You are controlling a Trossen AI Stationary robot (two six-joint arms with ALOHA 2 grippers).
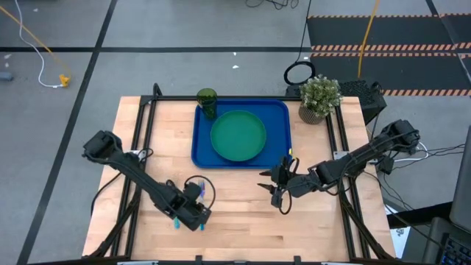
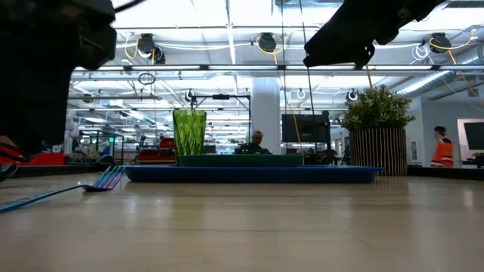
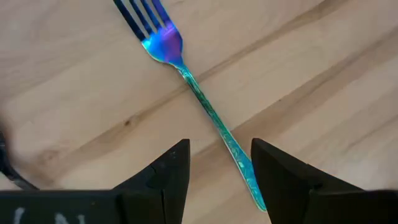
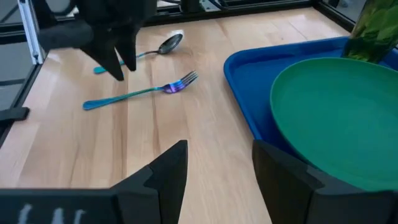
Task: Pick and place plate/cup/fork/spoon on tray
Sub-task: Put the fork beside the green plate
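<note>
The blue tray (image 1: 200, 144) lies at the far middle of the wooden table (image 1: 243, 228). The green plate (image 1: 238, 135) lies flat inside the tray, with much of the tray bare around it. The dark-green cup (image 1: 207, 101) stands upright in the far left corner of the tray, just beside the plate. A potted plant (image 1: 319, 98) stands on the table at the right of the tray, near its far right corner.

The fork (image 4: 140, 91) lies flat on the table at the near left, well apart from the tray, with its tines pointing toward the tray. The spoon (image 4: 152, 48) lies on the table a little farther to the left of the fork, not touching it.

The left gripper (image 1: 193, 213) hangs over the fork at the near left of the table. Its two fingers (image 3: 166, 172) are apart, and in the left wrist view the fork handle passes between them; they are not closed on it, and nothing is held.

The right gripper (image 1: 277, 184) is above the bare table, near the near right corner of the tray. Its fingers (image 4: 163, 168) also stand apart and are empty, pointing toward the left side where the fork and spoon lie.

In the low view, a person (image 2: 441, 147) in an orange top stands far behind the table at the right.
</note>
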